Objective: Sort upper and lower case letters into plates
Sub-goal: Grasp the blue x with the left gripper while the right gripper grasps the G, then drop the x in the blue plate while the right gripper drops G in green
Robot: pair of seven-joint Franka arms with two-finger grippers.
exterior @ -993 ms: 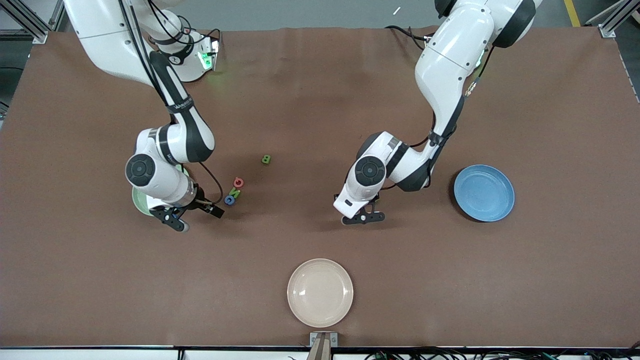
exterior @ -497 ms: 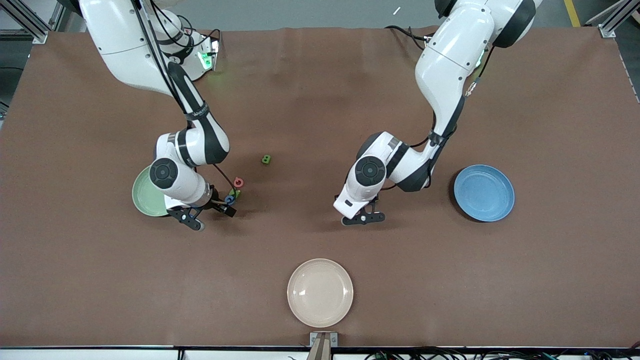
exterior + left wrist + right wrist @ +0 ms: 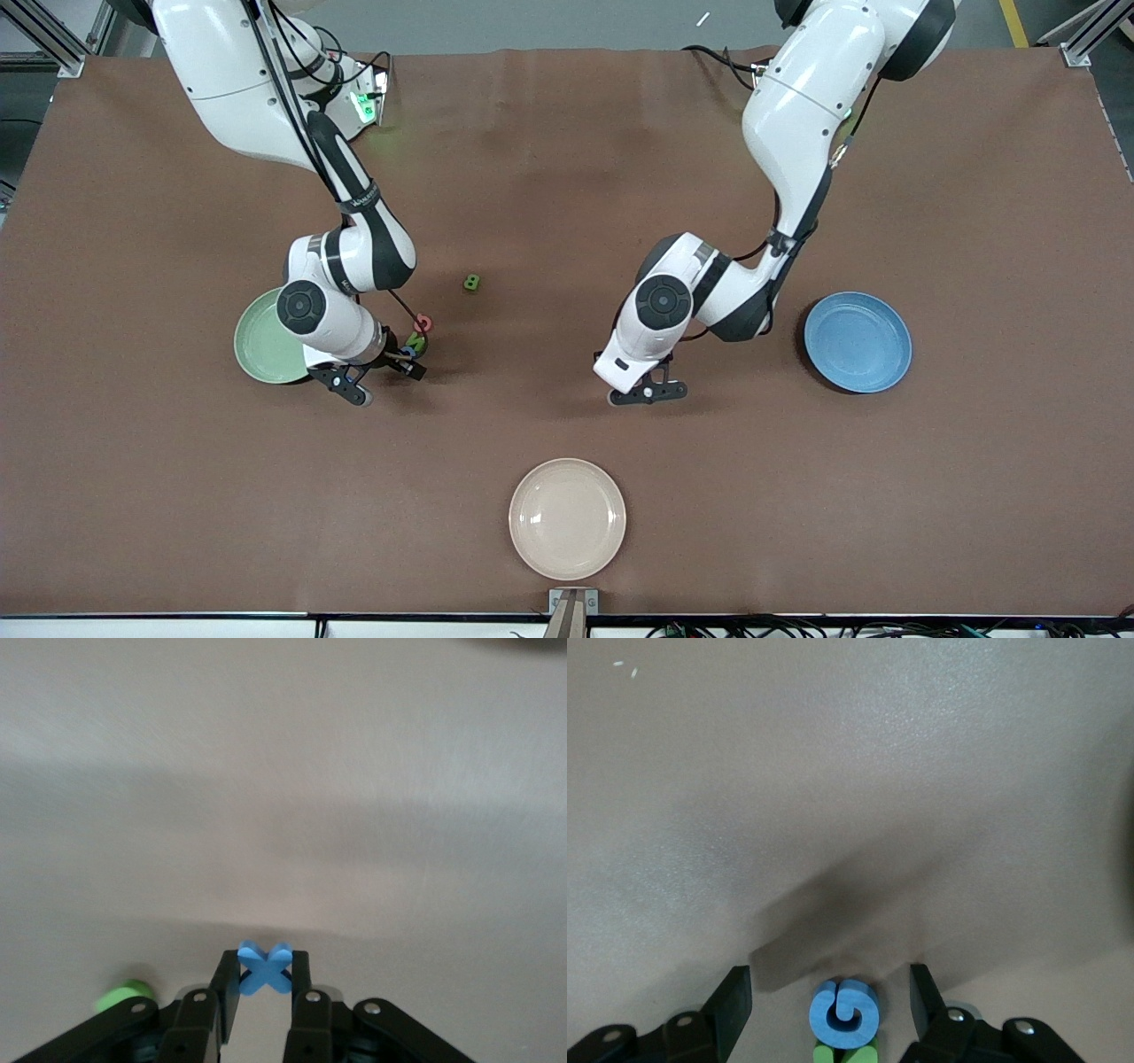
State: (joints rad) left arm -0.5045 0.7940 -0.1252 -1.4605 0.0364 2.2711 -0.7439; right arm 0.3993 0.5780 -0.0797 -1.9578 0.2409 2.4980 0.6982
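Observation:
My right gripper (image 3: pixel 385 381) is open, low over a small cluster of letters beside the pale green plate (image 3: pixel 259 341). In the right wrist view its fingers (image 3: pixel 735 992) straddle a blue curled letter (image 3: pixel 844 1010) that touches a green letter (image 3: pixel 843 1052). In the front view a red letter (image 3: pixel 423 323) and the green letter (image 3: pixel 415 341) lie close by. Another green letter (image 3: pixel 471 283) lies apart, farther from the camera. My left gripper (image 3: pixel 647 392) is shut on a blue X letter (image 3: pixel 266 967), just above the table between the cluster and the blue plate (image 3: pixel 857 341).
A cream-beige plate (image 3: pixel 567 518) sits near the table's front edge. A green piece (image 3: pixel 124 995) lies on the table beside my left gripper. Bare brown table surrounds both plates.
My right gripper moved from over the pale green plate's edge toward the letter cluster and now straddles the blue letter. My left arm shifted only slightly, now holding the blue X.

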